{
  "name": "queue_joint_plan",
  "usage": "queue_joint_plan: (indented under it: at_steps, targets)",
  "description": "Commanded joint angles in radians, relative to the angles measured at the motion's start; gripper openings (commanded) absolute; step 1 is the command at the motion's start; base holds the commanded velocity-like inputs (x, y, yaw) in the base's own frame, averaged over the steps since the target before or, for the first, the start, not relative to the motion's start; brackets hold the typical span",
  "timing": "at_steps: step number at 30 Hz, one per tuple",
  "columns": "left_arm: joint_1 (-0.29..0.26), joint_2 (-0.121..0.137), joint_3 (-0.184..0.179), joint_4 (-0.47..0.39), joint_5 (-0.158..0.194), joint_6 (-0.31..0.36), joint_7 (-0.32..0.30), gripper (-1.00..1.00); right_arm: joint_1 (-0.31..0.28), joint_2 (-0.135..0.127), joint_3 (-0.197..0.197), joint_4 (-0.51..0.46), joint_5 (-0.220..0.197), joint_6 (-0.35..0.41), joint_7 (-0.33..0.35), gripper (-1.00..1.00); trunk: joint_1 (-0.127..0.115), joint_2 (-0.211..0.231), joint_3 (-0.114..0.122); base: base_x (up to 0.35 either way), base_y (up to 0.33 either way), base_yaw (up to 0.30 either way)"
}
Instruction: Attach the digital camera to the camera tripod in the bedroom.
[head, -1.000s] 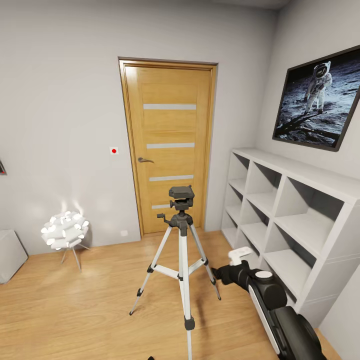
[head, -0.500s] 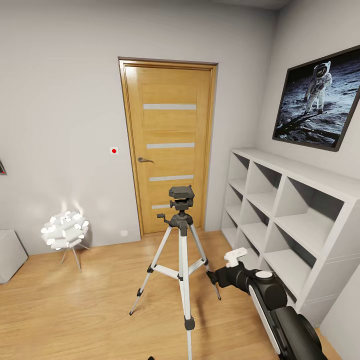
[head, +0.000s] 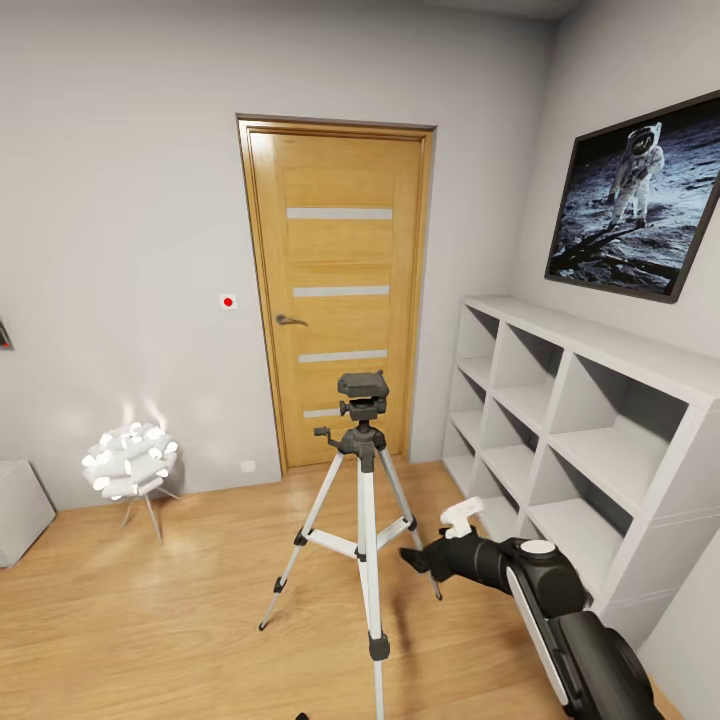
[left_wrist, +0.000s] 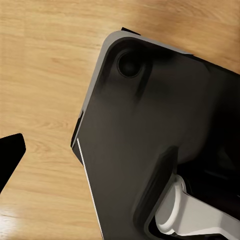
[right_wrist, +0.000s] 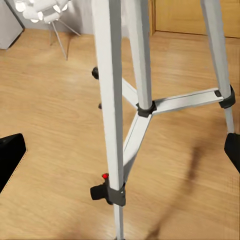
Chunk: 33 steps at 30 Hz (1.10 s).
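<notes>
The camera tripod (head: 362, 500) stands on the wood floor in front of the door, on three silver legs with black joints. No digital camera sits on top of its black head. My right gripper (head: 413, 559) reaches low from the right, close beside the tripod's right-hand leg. In the right wrist view its black fingertips (right_wrist: 10, 156) stand far apart at the picture's edges, open and empty, with the tripod legs (right_wrist: 111, 100) ahead between them. In the left wrist view one black fingertip (left_wrist: 10, 156) hangs over the floor beside my dark base (left_wrist: 160, 130).
A wooden door (head: 340, 290) is behind the tripod. White cube shelves (head: 580, 440) line the right wall under an astronaut picture (head: 640, 200). A white ball lamp (head: 130, 462) on thin legs and a grey box (head: 20, 510) stand at the left.
My right arm has moved left and slightly down, bringing the gripper nearer the tripod's legs. The tripod and the view have stayed still.
</notes>
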Motion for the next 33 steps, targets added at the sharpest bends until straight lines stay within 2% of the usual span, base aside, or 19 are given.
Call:
queue_joint_plan:
  at_steps: [1,5,10,14,15,18,26,33]
  targets:
    - [0.0,0.0,0.0,0.0,0.003,-0.002,0.0,1.0,0.0,0.002,0.001,0.0,0.013,0.0,0.011,1.0,0.0,-0.001,0.0,0.0,0.0,0.0]
    - [0.0,0.0,0.0,0.0,0.003,-0.002,0.0,1.0,0.0,0.007,0.002,0.004,0.017,-0.005,0.009,1.0,0.0,-0.001,0.0,0.0,0.0,0.0]
    - [0.0,0.0,0.0,0.0,0.003,-0.002,0.0,1.0,0.0,0.012,0.003,0.01,0.016,-0.01,-0.025,1.0,0.0,-0.001,0.0,0.0,0.0,0.0]
    - [0.0,0.0,0.0,0.0,0.003,-0.002,0.0,1.0,0.0,0.056,0.004,0.012,0.012,-0.026,-0.073,1.0,0.0,-0.001,0.0,0.0,0.0,0.0]
    - [0.0,0.0,0.0,0.0,0.003,-0.002,0.0,1.0,0.0,0.079,0.005,0.012,0.012,-0.029,-0.081,1.0,0.0,-0.001,0.0,0.0,0.0,0.0]
    - [0.0,0.0,0.0,0.0,0.002,-0.002,0.0,1.0,0.0,0.12,0.006,0.012,0.013,-0.035,-0.092,1.0,0.0,-0.001,0.0,0.0,0.0,0.0]
    - [0.0,0.0,0.0,0.0,0.002,-0.002,0.0,1.0,0.0,0.154,0.008,0.012,0.009,-0.066,-0.098,1.0,0.0,-0.001,0.0,0.0,0.0,0.0]
    - [0.0,0.0,0.0,0.0,0.003,-0.002,0.0,1.0,0.0,0.19,0.056,0.012,0.012,-0.114,-0.1,1.0,0.0,-0.001,0.0,0.0,0.0,0.0]
